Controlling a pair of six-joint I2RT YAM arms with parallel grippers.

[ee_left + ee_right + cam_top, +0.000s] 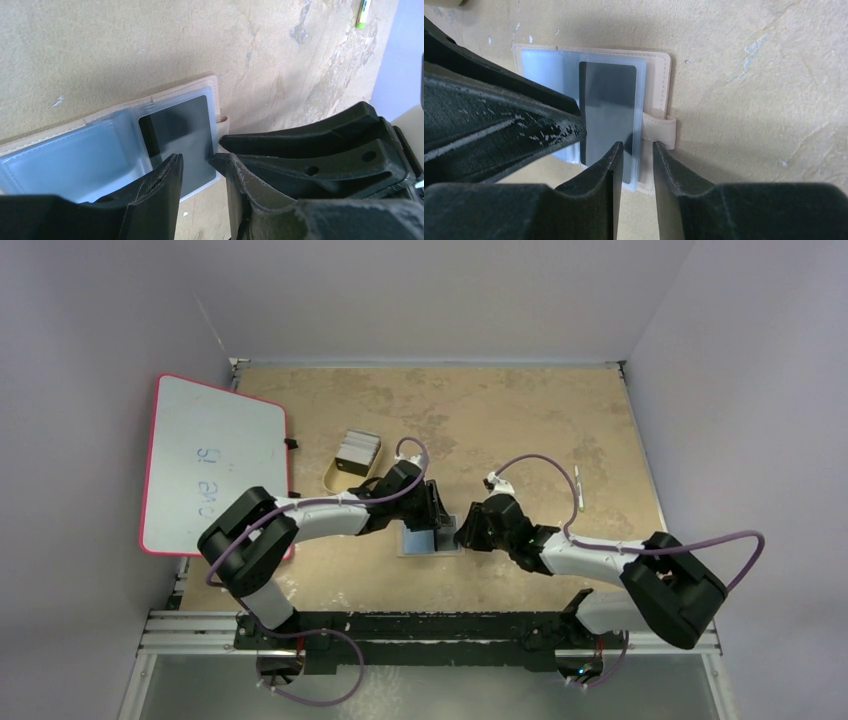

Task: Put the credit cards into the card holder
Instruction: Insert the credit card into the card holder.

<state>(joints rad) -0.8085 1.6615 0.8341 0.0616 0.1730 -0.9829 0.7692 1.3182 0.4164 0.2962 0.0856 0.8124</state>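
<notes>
**Left gripper** (196,160): the jaws are spread part-way, with a clear gap between the two fingers. Nothing is pinched between them. The fingertips sit over one end of the open card holder (659,65). In the right wrist view, one fingertip lies against the long edge of the black card (606,100). Whether it presses on the card or only on the clear pocket (65,160) cannot be determined.

**Right gripper** (638,146): the jaws are part-open, with a narrower gap than on the left gripper. No object is clamped between them. One fingertip overlaps a corner of the black card and its pocket. The other fingertip is just beside the strap tab (663,129). The holder's edge shows through the gap. Contact with the holder cannot be confirmed.

**Card holder**: it lies open and flat on the table (520,420), near the middle of the near half, directly under both grippers. The left gripper is over its far side and the right gripper at its right side. The black card sits inside a clear blue-grey pocket on the half that carries the strap tab.

**Other cards**: a stack of pale cards (360,448) stands in the yellow tray (335,478), to the far left of the holder and well apart from both grippers.

**Surroundings**: the whiteboard (215,460) lies at the left edge of the table. A marker (578,490) lies to the right.
</notes>
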